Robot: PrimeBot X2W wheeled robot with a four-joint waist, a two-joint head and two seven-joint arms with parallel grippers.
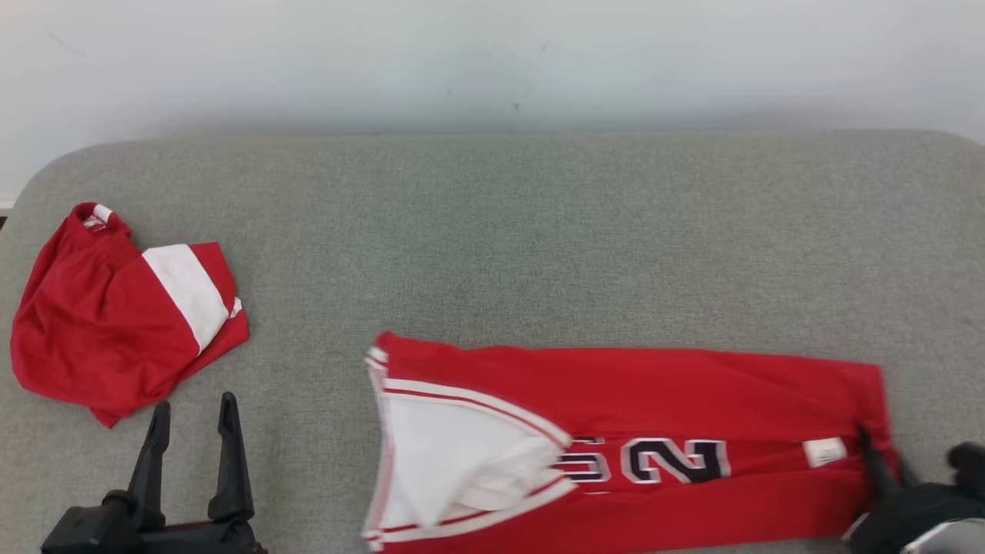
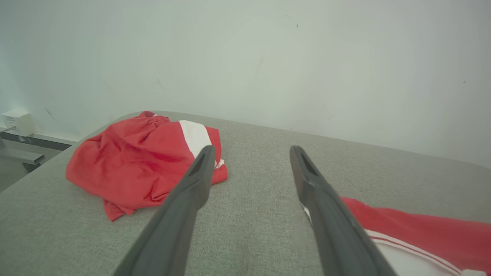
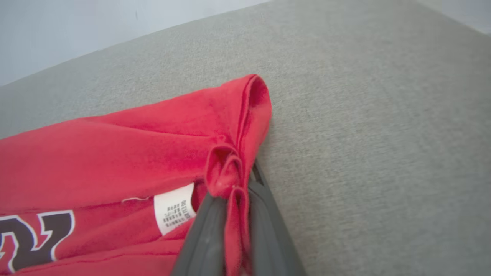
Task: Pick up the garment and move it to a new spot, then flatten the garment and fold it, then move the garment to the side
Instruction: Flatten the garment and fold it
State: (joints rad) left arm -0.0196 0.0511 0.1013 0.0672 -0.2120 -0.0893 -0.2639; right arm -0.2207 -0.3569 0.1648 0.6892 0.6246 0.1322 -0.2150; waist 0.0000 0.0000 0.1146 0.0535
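Reaching in from the lower right, the right gripper (image 1: 871, 446) pinches its fingers tight on the end of the red jersey (image 1: 654, 385), which lies long on the grey padded surface (image 1: 539, 231). The left gripper (image 1: 192, 419) hovers, fingers wide, empty.

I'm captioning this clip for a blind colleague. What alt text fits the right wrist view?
The right gripper is shut on a bunched fold at the edge of a red jersey, which lies on a grey padded surface. A white care label and part of a black numeral show on the jersey nearby.
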